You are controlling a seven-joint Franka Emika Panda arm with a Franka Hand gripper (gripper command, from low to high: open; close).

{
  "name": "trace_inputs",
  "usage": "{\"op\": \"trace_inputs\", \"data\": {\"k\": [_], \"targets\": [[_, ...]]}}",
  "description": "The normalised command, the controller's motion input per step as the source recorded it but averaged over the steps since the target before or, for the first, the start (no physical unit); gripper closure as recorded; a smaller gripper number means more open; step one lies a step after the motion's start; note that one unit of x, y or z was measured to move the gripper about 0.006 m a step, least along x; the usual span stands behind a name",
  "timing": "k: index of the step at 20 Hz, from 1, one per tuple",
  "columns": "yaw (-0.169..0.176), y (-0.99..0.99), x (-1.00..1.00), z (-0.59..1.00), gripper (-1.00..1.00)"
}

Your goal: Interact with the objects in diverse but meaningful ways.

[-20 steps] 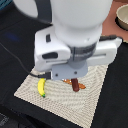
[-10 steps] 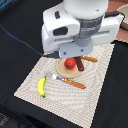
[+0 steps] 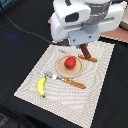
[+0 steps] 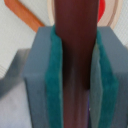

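We see the gripper clamped on the brown sausage stick: in the wrist view its two teal pads press against either side of the dark reddish-brown stick, which runs straight up between them and fills the gap. In the exterior view the same stick juts down and toward the exterior view's right from beneath the white body of the arm, lifted clear of the woven placemat with its lower end hanging above the mat near an orange-handled utensil that lies on the mat beyond the plate. The red round tomato sits in the middle of a small tan plate, which rests on the placemat just beside and below the hanging stick, apart from it. In the wrist view we catch a slice of the tomato and the plate's pale rim behind the stick, plus an orange handle slanting off to one side. A second utensil with an orange handle and a metal head lies touching the near edge of the plate. The yellow banana lies on the mat toward the exterior view's left, well apart from the plate and the gripper. The mat rests on a dark tabletop.
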Motion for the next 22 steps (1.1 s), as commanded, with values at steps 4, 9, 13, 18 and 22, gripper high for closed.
{"op": "trace_inputs", "data": {"k": [4, 9, 13, 18, 22], "targets": [[0.033, 0.53, -0.56, -0.05, 1.00], [0.037, 0.41, -0.67, -0.26, 1.00], [0.020, 0.44, -0.70, -0.25, 1.00], [0.015, 0.46, -0.77, -0.21, 1.00], [0.020, 0.42, -0.91, -0.26, 1.00]]}}
